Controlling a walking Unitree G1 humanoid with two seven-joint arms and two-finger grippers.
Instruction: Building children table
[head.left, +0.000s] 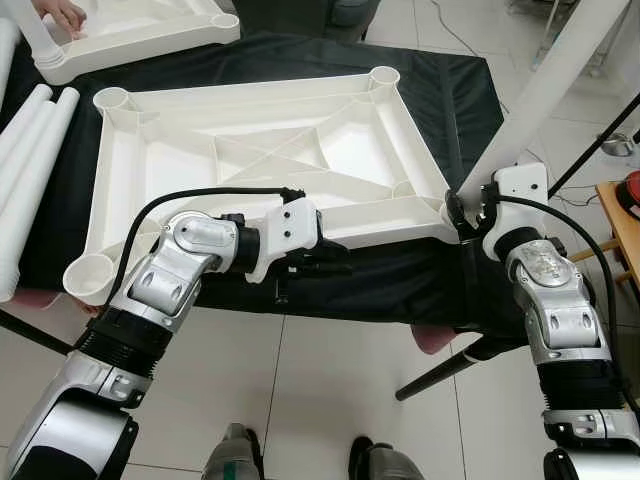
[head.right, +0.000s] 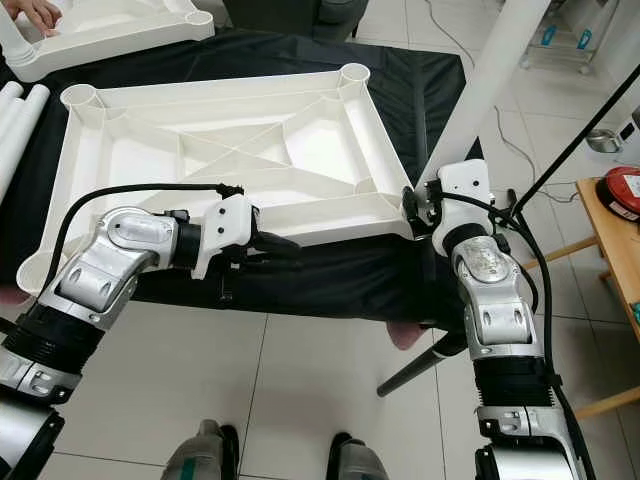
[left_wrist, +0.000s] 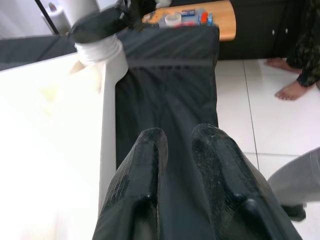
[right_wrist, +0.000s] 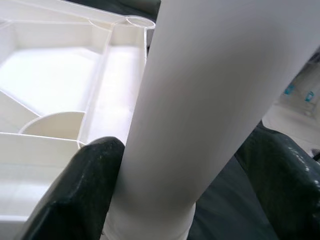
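A white plastic table top (head.left: 260, 100) lies upside down on a black-covered table (head.left: 440, 90), with round sockets at its corners. My right gripper (head.left: 462, 205) is shut on a white table leg (head.left: 560, 80) at the top's near right corner. The leg leans up and away to the right. In the right wrist view the leg (right_wrist: 210, 100) sits between the black fingers (right_wrist: 95, 165), its lower end at the corner socket. My left gripper (head.left: 335, 262) is shut with nothing in it. It lies along the top's near edge over the black cloth (left_wrist: 170, 90).
A second white table top (head.left: 140, 30) lies at the back left with a person's hand (head.left: 65, 12) on it. Several white legs (head.left: 30, 150) lie at the left. A wooden table (head.left: 620, 225) stands to the right, and a black stand leg (head.left: 440, 375) slants across the floor.
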